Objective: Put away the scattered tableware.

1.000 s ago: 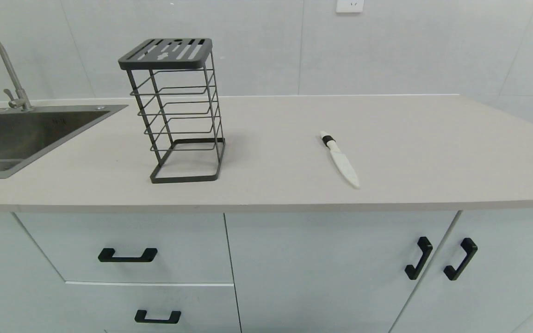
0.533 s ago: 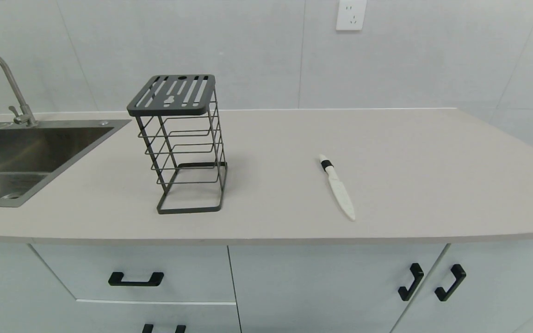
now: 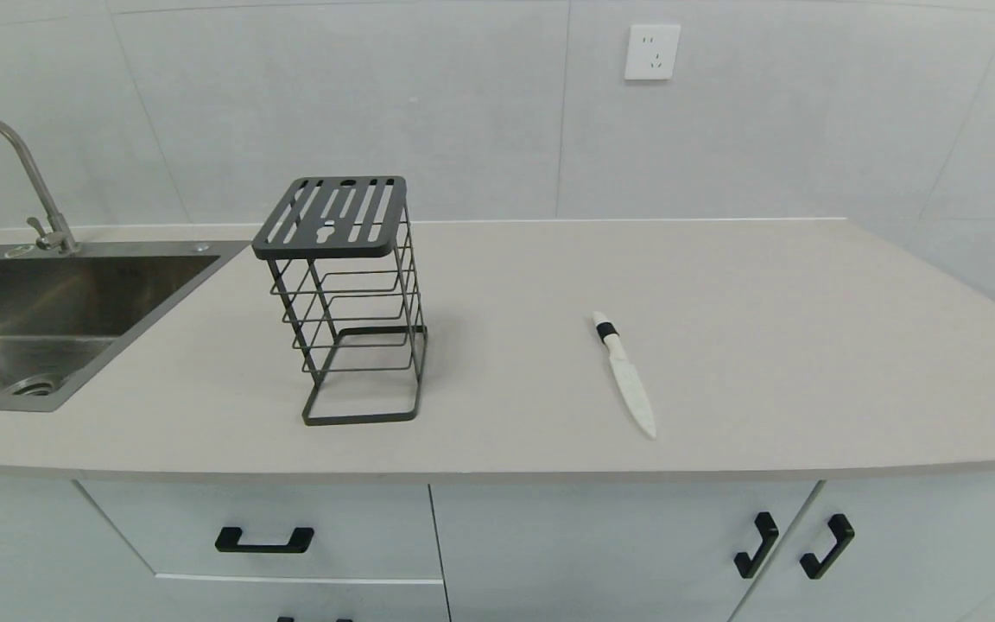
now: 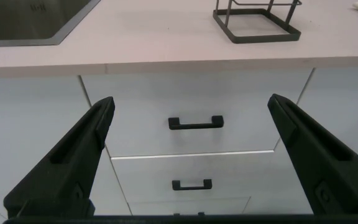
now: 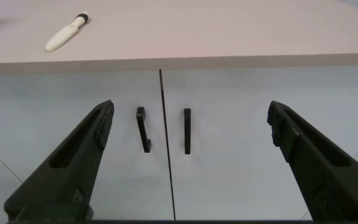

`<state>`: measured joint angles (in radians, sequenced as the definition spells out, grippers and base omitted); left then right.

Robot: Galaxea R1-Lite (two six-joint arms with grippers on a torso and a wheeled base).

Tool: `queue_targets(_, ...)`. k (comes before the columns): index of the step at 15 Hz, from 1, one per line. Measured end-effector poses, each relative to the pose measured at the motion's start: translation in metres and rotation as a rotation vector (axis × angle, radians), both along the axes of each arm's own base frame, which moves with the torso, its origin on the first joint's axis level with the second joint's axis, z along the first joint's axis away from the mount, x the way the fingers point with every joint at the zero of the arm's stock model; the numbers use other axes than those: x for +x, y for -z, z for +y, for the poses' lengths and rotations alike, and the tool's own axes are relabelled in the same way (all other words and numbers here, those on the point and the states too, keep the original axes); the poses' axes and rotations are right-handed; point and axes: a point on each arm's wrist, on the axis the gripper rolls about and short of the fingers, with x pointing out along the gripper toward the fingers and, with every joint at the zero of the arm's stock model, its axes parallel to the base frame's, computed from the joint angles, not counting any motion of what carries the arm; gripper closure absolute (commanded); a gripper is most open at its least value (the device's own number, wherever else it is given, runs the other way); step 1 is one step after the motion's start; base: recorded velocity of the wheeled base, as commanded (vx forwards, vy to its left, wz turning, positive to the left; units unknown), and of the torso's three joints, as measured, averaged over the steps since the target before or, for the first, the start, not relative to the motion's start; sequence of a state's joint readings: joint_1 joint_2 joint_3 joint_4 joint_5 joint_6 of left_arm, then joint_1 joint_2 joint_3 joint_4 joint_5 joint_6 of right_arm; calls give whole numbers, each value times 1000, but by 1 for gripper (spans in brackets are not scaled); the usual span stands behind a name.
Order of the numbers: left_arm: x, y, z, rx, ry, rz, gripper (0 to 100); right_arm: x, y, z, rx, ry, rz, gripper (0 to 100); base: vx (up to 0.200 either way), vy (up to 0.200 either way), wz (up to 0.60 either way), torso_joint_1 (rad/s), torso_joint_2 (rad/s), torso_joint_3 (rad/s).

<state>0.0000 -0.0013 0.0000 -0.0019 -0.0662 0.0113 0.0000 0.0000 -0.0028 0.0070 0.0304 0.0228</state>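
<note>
Rack [image 3: 342,298]: stood upright on the bench [image 3: 765,302]
Knife [image 3: 624,374]: laid flat, well right of the rack
Left fingers [image 4: 73,155]: spread wide
Right fingers [image 5: 73,155]: spread wide

I am reading no text, label or number in any view. A faint dark marking [image 4: 38,7] is showing on the inner wall of the sink [image 4: 11,25], at the left end of the table [image 3: 722,285], too blurred to decipher.

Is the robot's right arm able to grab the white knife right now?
Probably yes. The knife lies alone on the counter with nothing around it. The open right gripper is higher, above the level of the counter, so it must come down to the knife first.
</note>
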Motion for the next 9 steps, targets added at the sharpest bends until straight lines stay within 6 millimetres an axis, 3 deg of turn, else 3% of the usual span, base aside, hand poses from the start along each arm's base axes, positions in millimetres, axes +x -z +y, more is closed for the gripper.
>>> queue_targets(3, 0, 0, 0, 0, 0, 1, 0, 0, 0, 0, 0, 0, 1, 0, 0, 0, 0, 72, -142, -80)
queue_targets(6, 0, 0, 0, 1, 0, 1, 0, 0, 0, 0, 0, 0, 2, 0, 0, 0, 0, 180, -393, -204)
queue_targets(9, 0, 0, 0, 0, 0, 1, 0, 0, 0, 0, 0, 0, 0, 0, 200, 0, 0, 214, -478, -238)
